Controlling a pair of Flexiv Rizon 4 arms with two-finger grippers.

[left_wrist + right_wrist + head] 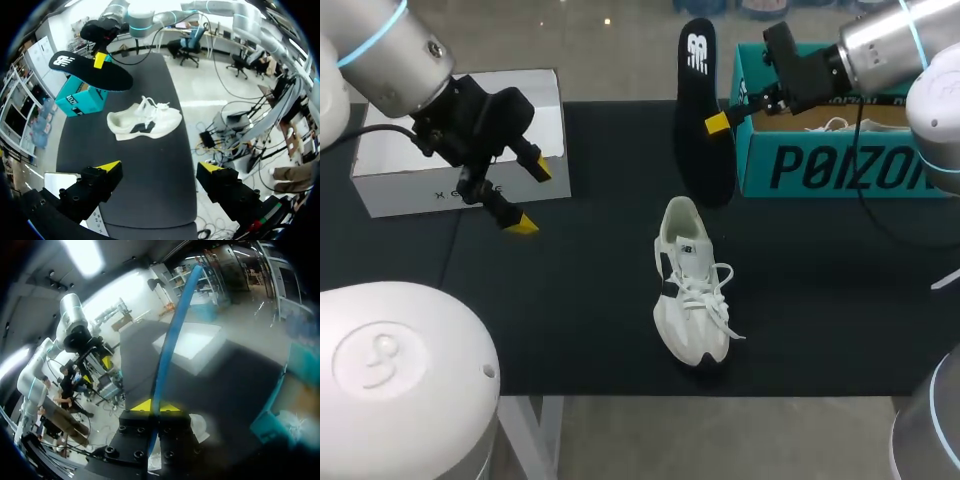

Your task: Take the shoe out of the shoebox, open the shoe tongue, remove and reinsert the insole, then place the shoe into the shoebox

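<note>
The white sneaker [692, 285] lies on the black surface [570, 320], heel toward 12 o'clock, so taking it out of the box looks done. The black insole [700, 110] is out of it, held up at 12 o'clock from the sneaker and pinched between the yellow tips of the right end effector [717, 123]. The teal shoebox [820, 165] stands at 2 o'clock. The left end effector [532, 198] hangs released, holding nothing, at 10 o'clock, in front of a white box [420, 180]. By my reading, reinserting the insole and boxing the sneaker are left to do.
</note>
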